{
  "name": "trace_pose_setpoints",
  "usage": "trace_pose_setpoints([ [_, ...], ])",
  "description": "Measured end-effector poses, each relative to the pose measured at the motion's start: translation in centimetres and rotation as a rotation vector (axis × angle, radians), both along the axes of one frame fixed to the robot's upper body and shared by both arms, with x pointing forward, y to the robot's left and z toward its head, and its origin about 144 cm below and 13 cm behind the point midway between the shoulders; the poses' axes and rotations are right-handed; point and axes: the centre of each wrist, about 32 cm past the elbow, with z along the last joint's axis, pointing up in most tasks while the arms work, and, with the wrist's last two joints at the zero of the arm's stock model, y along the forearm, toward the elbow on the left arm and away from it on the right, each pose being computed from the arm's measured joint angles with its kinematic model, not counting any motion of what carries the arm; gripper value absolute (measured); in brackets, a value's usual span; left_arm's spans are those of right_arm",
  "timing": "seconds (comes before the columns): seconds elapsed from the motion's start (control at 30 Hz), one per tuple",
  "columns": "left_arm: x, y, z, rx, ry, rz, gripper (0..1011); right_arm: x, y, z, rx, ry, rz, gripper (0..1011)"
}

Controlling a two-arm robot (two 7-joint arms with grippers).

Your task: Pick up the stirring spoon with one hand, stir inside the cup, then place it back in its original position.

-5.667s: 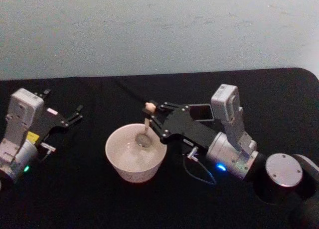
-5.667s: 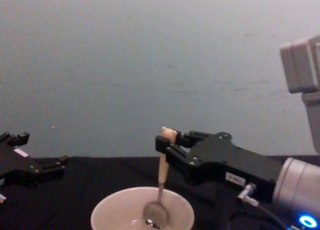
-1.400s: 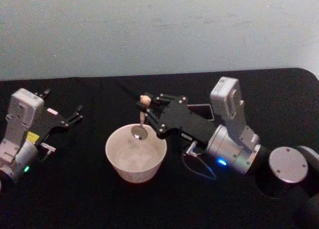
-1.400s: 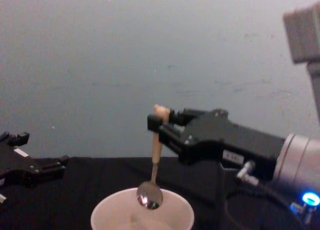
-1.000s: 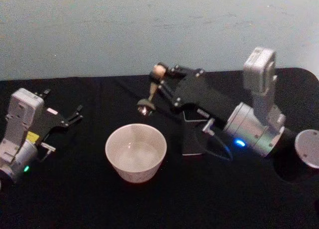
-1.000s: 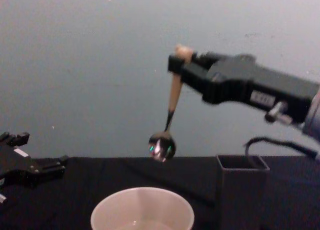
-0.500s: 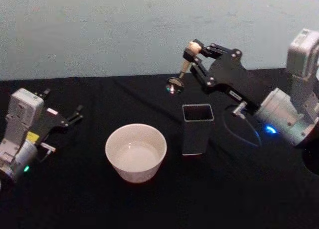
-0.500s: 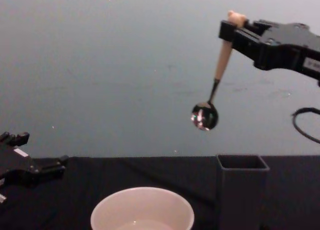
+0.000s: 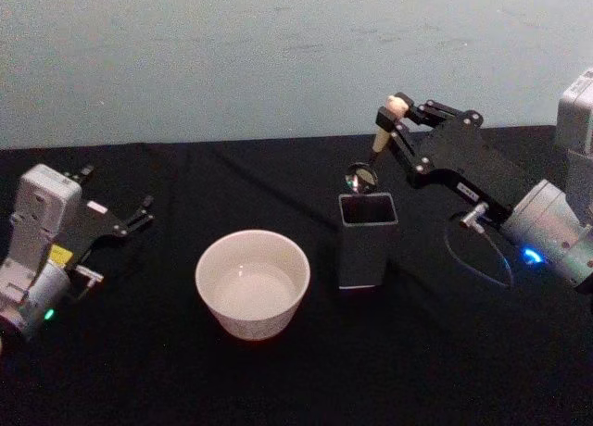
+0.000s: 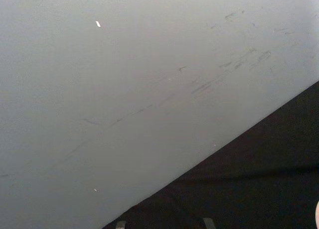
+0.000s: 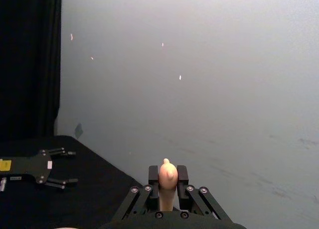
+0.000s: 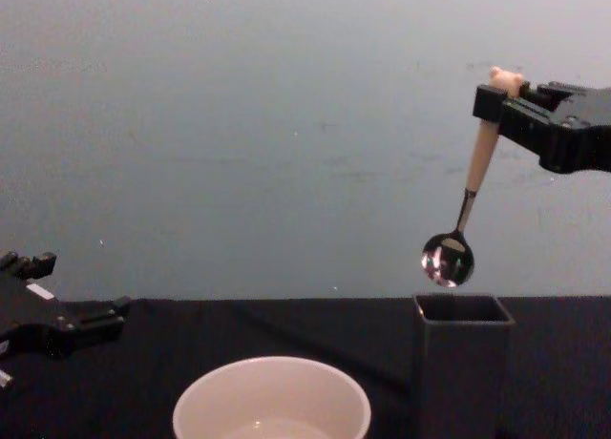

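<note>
My right gripper (image 9: 393, 113) (image 12: 496, 91) is shut on the top of the stirring spoon's beige handle (image 12: 480, 157), just under its bear head (image 11: 167, 170). The spoon hangs nearly upright, its shiny bowl (image 12: 447, 261) (image 9: 359, 177) just above the open mouth of the dark grey square holder (image 9: 365, 241) (image 12: 461, 363). The cream-white cup (image 9: 252, 283) (image 12: 272, 399) stands to the left of the holder. My left gripper (image 9: 139, 213) (image 12: 95, 317) rests open at the table's left side, far from both.
A black cloth covers the table (image 9: 278, 370), with a plain pale wall (image 9: 278, 56) behind it. A cable (image 9: 477, 255) loops below my right wrist, to the right of the holder.
The right gripper has carried the spoon up out of the cup and rightward, then lowered it until the bowl hangs just over the holder. The left arm has stayed still.
</note>
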Motion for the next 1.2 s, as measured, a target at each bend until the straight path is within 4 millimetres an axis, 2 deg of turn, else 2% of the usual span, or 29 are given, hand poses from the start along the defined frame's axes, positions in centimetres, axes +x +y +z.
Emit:
trace_pose_setpoints([
  [0.77,0.0,0.0,0.0,0.0,0.0,0.0,1002,-0.9,-0.3,-0.3,-0.005,0.081,0.008,212],
  [1.2,0.0,0.0,0.0,0.0,0.0,0.0,1001,-1.0,0.1,-2.0,-0.028,0.183,-0.021,212],
])
